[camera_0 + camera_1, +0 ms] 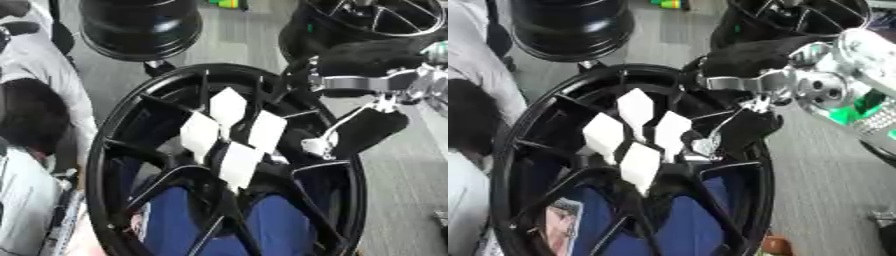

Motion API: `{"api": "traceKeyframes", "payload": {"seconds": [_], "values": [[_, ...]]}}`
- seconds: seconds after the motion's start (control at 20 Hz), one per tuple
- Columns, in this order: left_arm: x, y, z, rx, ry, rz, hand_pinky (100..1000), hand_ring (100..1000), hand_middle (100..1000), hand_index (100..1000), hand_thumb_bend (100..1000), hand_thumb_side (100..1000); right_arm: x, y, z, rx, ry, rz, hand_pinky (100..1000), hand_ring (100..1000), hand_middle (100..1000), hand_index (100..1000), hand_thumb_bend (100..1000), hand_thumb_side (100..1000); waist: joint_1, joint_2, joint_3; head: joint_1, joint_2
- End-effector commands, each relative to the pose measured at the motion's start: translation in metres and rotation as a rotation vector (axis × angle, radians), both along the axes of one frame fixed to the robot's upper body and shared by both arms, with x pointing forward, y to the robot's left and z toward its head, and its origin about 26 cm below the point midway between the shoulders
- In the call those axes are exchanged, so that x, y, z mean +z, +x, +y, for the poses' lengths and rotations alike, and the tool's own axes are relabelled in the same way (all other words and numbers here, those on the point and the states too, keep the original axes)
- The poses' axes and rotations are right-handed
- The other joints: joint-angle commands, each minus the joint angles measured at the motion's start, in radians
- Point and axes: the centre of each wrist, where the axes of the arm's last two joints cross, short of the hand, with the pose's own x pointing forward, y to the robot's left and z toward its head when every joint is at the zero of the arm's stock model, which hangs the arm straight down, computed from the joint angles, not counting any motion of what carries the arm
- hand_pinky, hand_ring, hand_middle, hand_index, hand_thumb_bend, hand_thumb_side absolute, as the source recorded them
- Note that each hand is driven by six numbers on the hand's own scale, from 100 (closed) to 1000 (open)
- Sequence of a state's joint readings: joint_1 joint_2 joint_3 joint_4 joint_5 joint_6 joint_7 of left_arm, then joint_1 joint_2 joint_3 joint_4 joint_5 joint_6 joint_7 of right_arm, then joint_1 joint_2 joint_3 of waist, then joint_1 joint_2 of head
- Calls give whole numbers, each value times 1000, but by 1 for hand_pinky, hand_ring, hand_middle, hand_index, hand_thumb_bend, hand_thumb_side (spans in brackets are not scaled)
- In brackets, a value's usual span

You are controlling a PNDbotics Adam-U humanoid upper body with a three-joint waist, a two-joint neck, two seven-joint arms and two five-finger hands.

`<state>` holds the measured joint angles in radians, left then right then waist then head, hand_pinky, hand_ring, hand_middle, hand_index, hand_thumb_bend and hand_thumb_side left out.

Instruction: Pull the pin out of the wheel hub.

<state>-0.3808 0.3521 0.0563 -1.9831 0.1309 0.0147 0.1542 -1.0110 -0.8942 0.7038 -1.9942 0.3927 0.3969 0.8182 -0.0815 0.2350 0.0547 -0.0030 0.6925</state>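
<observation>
Risk first: a slip off the pin, likely if pulled at an angle to the hole, jamming it against the spokes or tipping the wheel hub. Also a chance of knocking the four white tags standing at the centre, just beside the working spot. Right hand reaching in from the upper right, down between the spokes on the hub's right side, dark fingers spread wide open near a small pale piece, apparently the pin, though contact hard to confirm. Pin seated right of the tags, at the fingertips. Left hand nowhere in view.
</observation>
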Motion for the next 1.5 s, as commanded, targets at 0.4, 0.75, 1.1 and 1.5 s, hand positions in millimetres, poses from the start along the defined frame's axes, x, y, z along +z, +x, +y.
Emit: {"api": "traceKeyframes", "payload": {"seconds": [0.4,0.75,1.1,1.5], "values": [[10,-3,2,-4,19,-31,681,732,519,812,100,730,2,-1,0,-153,-14,-16,885,897,891,905,225,625,3,-11,1,3,-12],[10,-3,2,-7,13,-31,681,732,519,812,100,730,0,-1,0,-232,58,4,882,885,875,906,116,678,1,-13,1,2,-3],[10,-3,1,-9,12,-32,682,733,520,812,100,729,-1,-1,-1,-315,141,54,882,876,866,903,100,780,-3,-13,3,2,-1],[10,-3,1,-10,8,-34,682,733,520,812,100,726,-4,-2,7,-382,196,123,881,880,859,904,151,750,-7,-17,2,1,3]]}}
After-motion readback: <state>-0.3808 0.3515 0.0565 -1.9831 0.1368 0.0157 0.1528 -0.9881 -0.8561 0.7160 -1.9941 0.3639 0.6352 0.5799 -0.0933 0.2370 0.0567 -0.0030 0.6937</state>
